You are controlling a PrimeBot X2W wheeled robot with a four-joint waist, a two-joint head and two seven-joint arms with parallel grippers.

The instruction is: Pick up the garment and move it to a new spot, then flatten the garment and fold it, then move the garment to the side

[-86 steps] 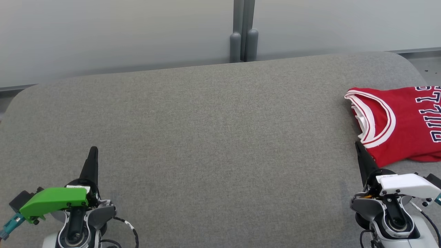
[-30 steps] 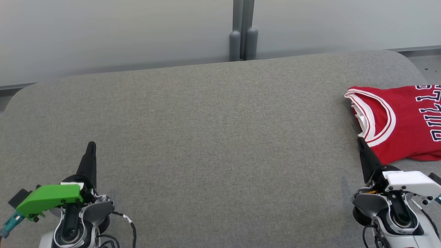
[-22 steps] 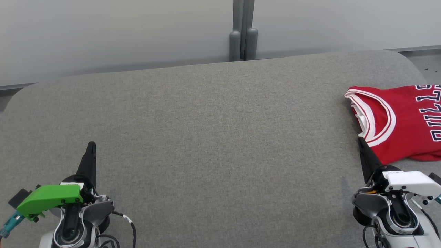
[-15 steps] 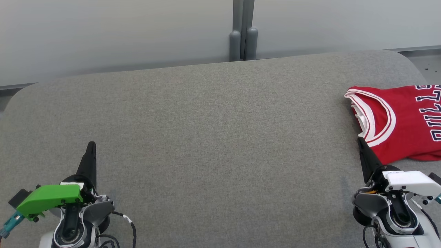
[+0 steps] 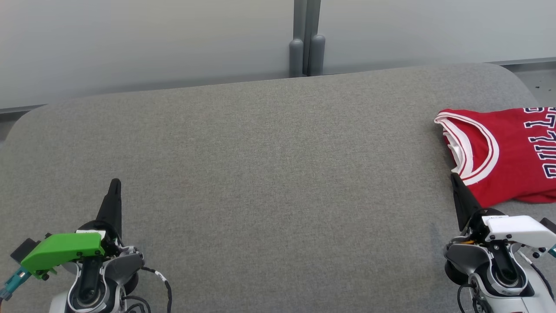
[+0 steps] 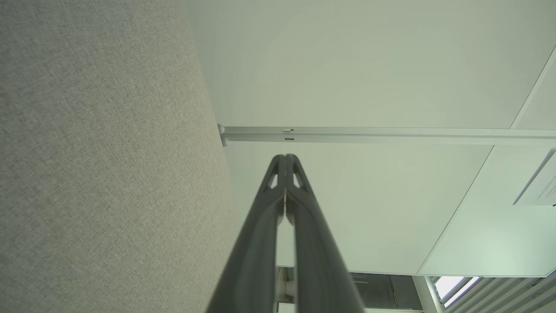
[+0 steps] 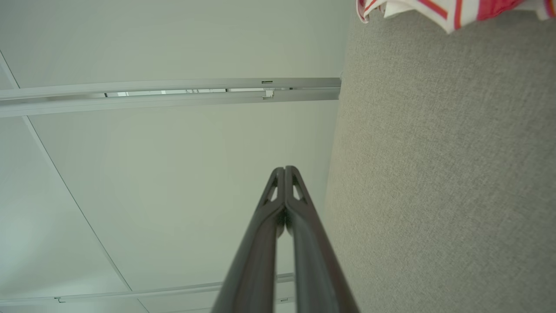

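garment [image 5: 506,156] folded, parked far right on pad [image 5: 269,174] | left gripper [image 5: 114,184] lower left, pinched tight, empty | right gripper [image 5: 455,180] lower right, pinched tight, empty, near garment | we reckon task looks done, nothing left

You've got a tabletop [image 5: 269,174] of rough, matt grey woven cloth; the jersey [image 5: 508,161] on it is smooth red fabric. Your left tool [image 5: 115,183] and right tool [image 5: 454,178] look like matt dark plastic, the green cover [image 5: 65,253] faintly glossy plastic.
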